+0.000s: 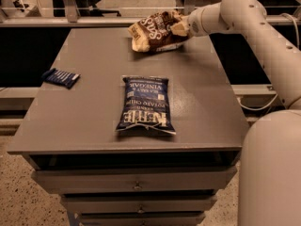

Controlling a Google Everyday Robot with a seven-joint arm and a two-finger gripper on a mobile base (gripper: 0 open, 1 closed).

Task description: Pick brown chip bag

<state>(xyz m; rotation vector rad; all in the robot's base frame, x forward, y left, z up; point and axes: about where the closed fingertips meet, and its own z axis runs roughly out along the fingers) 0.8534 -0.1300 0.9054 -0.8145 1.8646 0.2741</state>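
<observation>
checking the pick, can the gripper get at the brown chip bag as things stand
Likely yes: the gripper is right against the brown chip bag at the far edge of the table, with nothing between them; the blue chip bag lies well nearer.

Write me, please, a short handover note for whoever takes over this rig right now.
Tool: at the far edge of the table, against the right end of the brown chip bag. The grip cannot be confirmed from this view.
Brown chip bag: at the far side of the table, crumpled, its right end tilted up at the tool.
Others: the dark blue Kettle bag lies flat mid-table and the small blue packet is near the left edge. Both are well away from the tool.
Done: the tool has reached the bag.
Left: confirm the grasp, then lift the bag clear.
</observation>
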